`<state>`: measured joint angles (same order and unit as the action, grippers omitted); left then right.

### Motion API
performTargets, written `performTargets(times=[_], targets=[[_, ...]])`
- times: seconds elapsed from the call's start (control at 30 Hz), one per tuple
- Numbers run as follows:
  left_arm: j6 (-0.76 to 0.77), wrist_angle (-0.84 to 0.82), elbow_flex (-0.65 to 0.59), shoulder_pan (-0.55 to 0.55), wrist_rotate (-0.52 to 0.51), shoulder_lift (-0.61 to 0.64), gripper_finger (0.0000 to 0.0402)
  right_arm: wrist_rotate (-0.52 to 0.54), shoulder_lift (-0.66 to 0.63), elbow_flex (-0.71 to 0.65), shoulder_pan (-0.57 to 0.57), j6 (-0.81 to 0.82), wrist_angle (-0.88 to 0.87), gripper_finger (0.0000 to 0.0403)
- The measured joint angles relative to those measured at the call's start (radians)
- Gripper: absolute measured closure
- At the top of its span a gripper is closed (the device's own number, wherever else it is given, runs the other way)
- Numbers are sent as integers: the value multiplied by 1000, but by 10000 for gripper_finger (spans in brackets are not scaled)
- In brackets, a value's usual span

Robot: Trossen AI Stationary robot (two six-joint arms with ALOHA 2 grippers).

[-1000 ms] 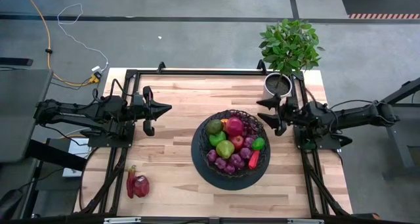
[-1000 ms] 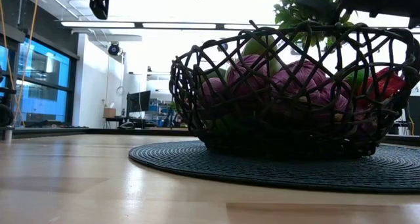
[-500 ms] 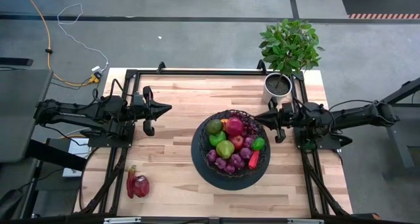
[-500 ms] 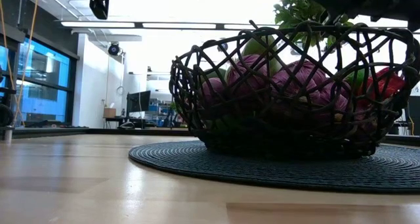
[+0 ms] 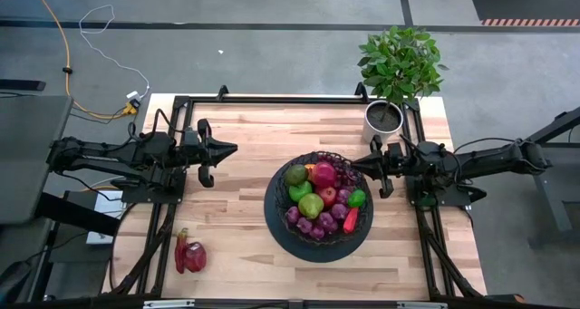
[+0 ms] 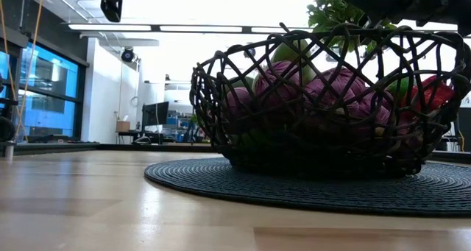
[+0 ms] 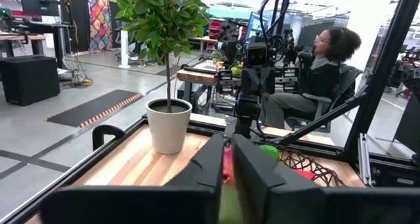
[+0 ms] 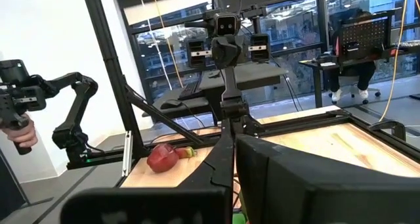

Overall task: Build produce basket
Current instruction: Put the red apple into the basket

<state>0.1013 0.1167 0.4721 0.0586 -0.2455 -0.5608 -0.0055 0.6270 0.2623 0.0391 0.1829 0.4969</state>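
Observation:
The black woven wire basket (image 5: 277, 188) stands on a round dark mat (image 5: 272, 229) right of the table's middle. It holds red and green apples, purple grapes (image 5: 317, 222), a lime and other produce. It fills the upper right part of the low view (image 6: 331, 96). A red pepper (image 5: 181, 252) and a round red fruit (image 5: 195, 255) lie on the table near its front left corner. My left gripper (image 5: 233, 149) hovers shut and empty left of the basket. My right gripper (image 5: 355, 164) hovers shut and empty just off the basket's right rim.
A potted green plant (image 5: 399, 66) in a small white pot (image 5: 383, 117) stands at the far right corner, close behind my right gripper. A black frame runs round the table's edges. A person sits beyond the table (image 7: 321, 66). Bare wood lies left of and before the basket.
My right gripper has swung a little toward the table's near edge and toward the basket's right rim, then kept still. The basket and the produce have not moved.

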Motion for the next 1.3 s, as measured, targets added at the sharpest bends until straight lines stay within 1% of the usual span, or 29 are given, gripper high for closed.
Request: performTargets(times=[0.1, 0.27, 0.43, 0.53, 0.63, 0.77, 0.93, 1.07, 1.17, 1.3], targets=[[11, -7, 0, 0, -3, 0, 337, -1, 0, 0, 0, 0, 0, 403], [127, -23, 0, -1, -78, 0, 244, -3, 0, 0, 0, 0, 0, 403], [131, -23, 0, 0, -81, 0, 156, -3, 0, 0, 0, 0, 0, 403], [131, -23, 0, 0, -80, 0, 116, -3, 0, 0, 0, 0, 0, 403], [131, -23, 0, 0, -80, 0, 88, -3, 0, 0, 0, 0, 0, 403], [116, -23, 0, 0, -80, 0, 70, -3, 0, 0, 0, -1, 0, 403], [76, 2, 1, 0, -80, 0, 67, -3, 0, 0, 0, -1, 0, 403], [71, -7, 59, 0, -80, -28, 67, -3, 0, 0, 0, 0, 0, 403], [95, -141, 144, -4, -62, -77, 67, -3, 0, 0, 0, 0, 0, 403], [223, -489, 307, -31, -9, -182, 67, -3, 0, 0, 0, -1, 0, 403]])
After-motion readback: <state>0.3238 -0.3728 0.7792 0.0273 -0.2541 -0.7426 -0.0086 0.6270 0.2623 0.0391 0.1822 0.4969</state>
